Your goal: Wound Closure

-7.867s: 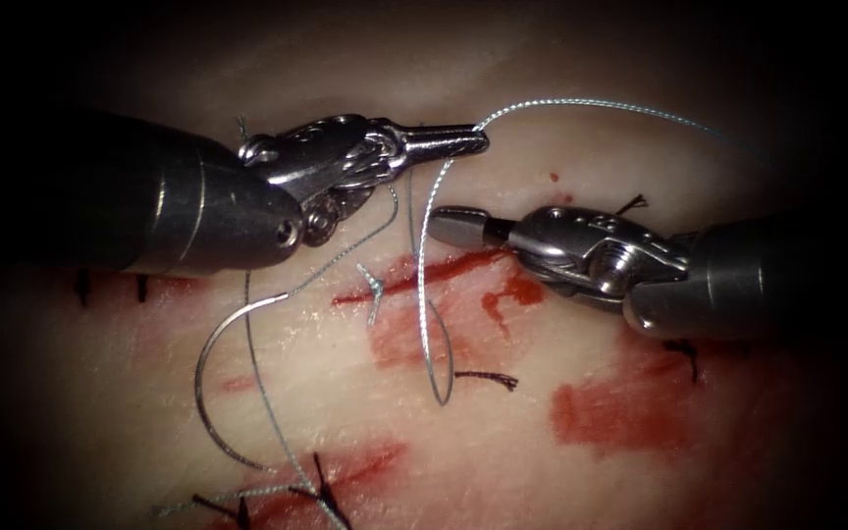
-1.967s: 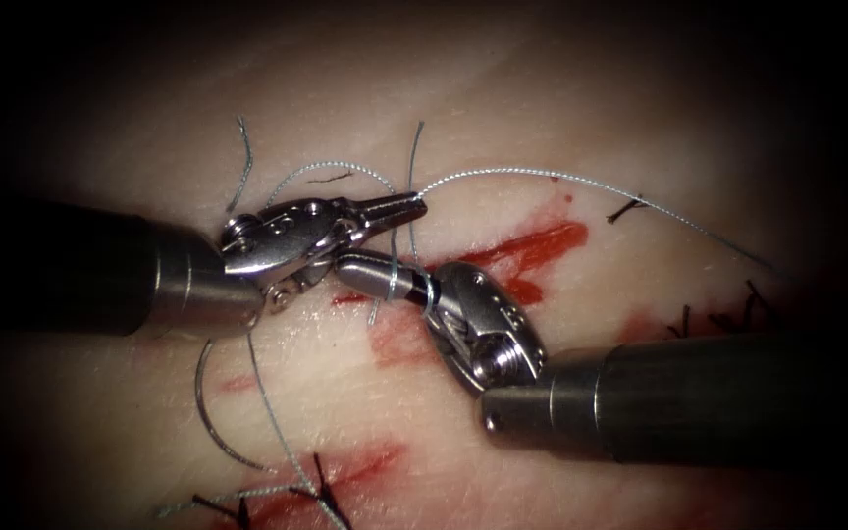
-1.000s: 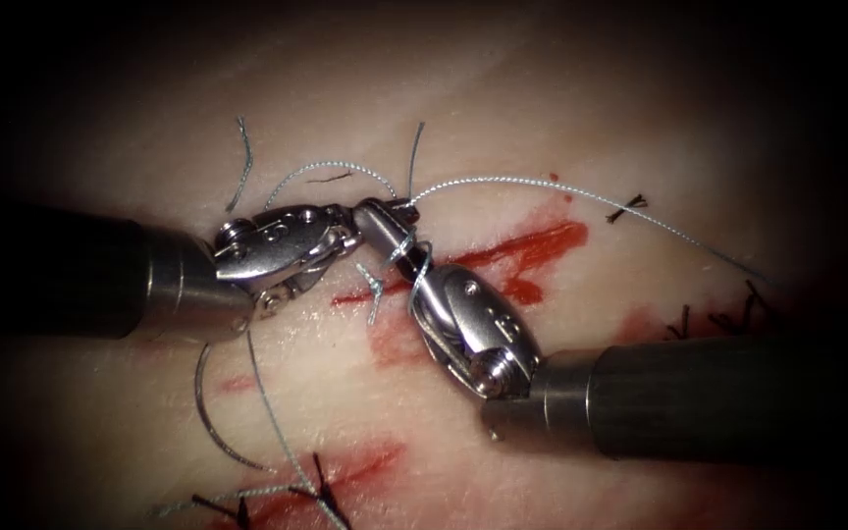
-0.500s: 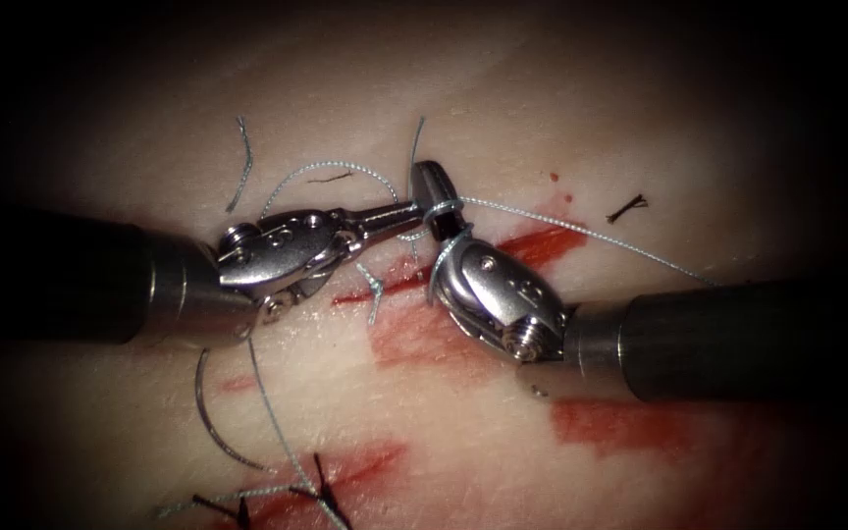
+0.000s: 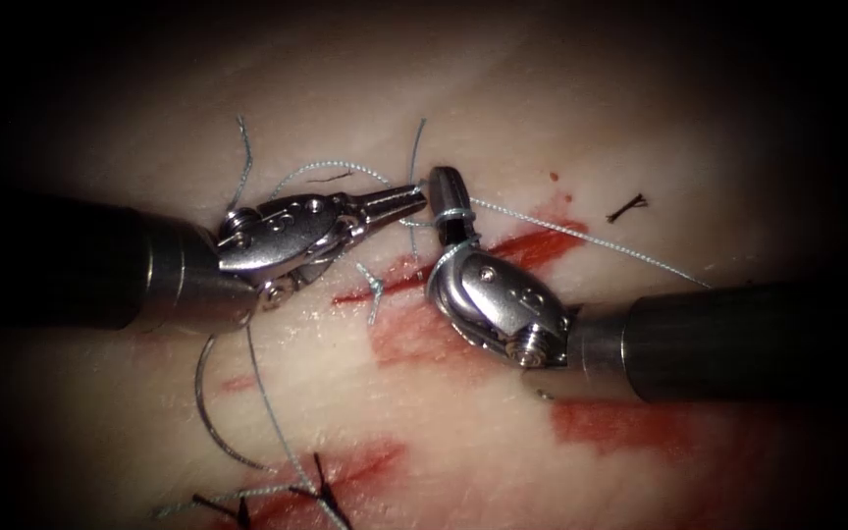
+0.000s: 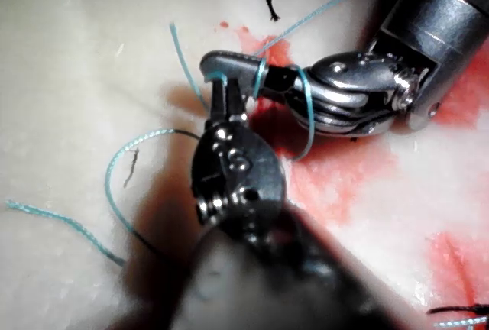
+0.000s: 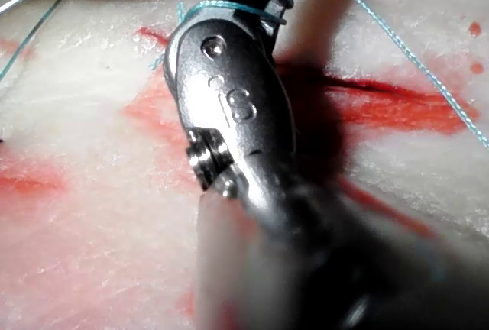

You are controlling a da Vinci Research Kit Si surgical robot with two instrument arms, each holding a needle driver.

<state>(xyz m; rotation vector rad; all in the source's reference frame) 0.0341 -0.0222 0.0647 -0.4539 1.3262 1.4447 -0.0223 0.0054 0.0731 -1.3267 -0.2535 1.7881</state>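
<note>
My left tool [image 5: 414,201] reaches in from the left, its jaws shut on the pale blue thread [image 5: 591,236] just above the cut [image 5: 532,243] in the tissue [image 5: 542,118]. My right tool [image 5: 441,182] points upward beside it, jaws shut, with two loops of thread [image 6: 260,70] wound round them; I see nothing held between them. A short thread tail [image 5: 414,147] stands up close to the right tool's tip. The curved needle [image 5: 198,402] lies free on the tissue at the lower left, held by neither tool. The left wrist view shows the left tool [image 6: 221,93] touching the wrapped right tool [image 6: 218,63].
Red fluid [image 5: 414,339] stains the tissue round the cut and at the lower right [image 5: 620,422]. Dark tied stitches [image 5: 316,486] sit near the lower edge, and a black thread end [image 5: 628,206] lies upper right. A loose blue thread piece [image 5: 244,157] lies upper left.
Over the last seconds the right tool swung in beside the left jaws and thread became wound round its jaws. Since half a second ago both tips shifted slightly; the needle stayed put.
</note>
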